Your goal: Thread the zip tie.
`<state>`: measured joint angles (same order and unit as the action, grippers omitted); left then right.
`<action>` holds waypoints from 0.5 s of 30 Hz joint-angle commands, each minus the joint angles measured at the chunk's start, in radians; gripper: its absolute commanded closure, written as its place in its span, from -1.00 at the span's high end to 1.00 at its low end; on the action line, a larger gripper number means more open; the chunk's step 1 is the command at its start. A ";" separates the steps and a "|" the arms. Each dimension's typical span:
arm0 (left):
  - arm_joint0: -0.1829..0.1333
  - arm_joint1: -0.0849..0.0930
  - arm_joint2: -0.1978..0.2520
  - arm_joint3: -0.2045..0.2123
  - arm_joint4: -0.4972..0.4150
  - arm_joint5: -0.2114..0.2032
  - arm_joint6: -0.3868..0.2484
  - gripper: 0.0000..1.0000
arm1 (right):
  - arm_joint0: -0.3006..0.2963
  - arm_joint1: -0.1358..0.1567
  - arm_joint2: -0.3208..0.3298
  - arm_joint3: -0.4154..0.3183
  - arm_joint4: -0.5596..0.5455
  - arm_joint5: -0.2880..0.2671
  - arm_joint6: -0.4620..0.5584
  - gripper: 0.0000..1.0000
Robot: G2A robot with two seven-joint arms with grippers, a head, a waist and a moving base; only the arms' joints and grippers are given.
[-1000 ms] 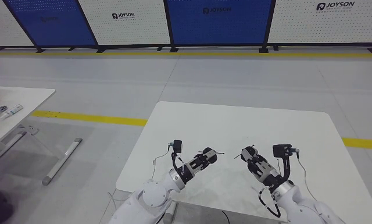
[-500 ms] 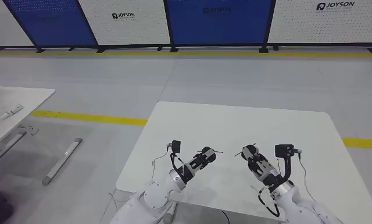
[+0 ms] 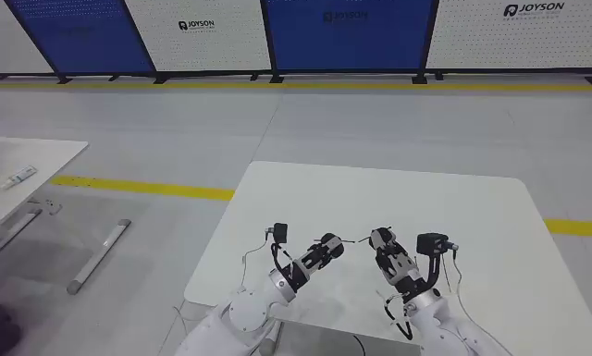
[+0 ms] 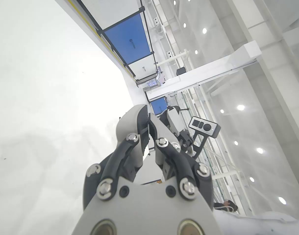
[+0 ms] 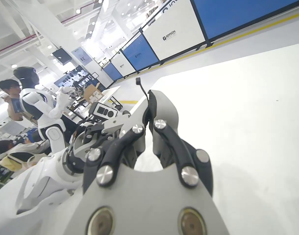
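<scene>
Two thin black zip tie [image 3: 352,239] ends face each other in the small gap between my two grippers above the white table [image 3: 388,190], near its front edge. My right gripper [image 3: 377,237] is shut on the strap. In the right wrist view the tie's square head [image 5: 138,80] sticks out beyond the closed right gripper [image 5: 149,97]. My left gripper [image 3: 331,244] is shut too, and a short black tip pokes out of it toward the right one. In the left wrist view the left gripper [image 4: 148,110] has its fingers pressed together, with the right gripper [image 4: 172,114] just beyond.
Bare white tabletop stretches away behind and to the right of the grippers. The table's front edge lies just under both arms. A second white table [image 3: 28,162] stands off to the left across open floor. Blue and white partition panels [image 3: 347,28] line the back.
My right gripper has shifted left toward the left gripper, narrowing the gap between them. The left gripper has stayed where it was.
</scene>
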<state>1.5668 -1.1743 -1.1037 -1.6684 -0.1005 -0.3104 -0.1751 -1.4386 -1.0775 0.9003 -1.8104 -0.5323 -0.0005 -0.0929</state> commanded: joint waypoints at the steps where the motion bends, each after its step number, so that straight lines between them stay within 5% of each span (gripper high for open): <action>1: 0.000 0.000 0.000 0.000 0.000 0.000 0.000 -1.00 | 0.000 0.000 0.000 0.000 -0.001 0.000 0.000 -1.00; 15: 0.000 0.000 0.000 0.000 0.000 0.000 0.000 -1.00 | 0.005 -0.017 -0.007 0.019 -0.026 0.009 -0.003 -1.00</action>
<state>1.5668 -1.1743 -1.1037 -1.6684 -0.1005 -0.3104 -0.1751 -1.4351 -1.0920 0.8938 -1.7929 -0.5549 0.0074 -0.0945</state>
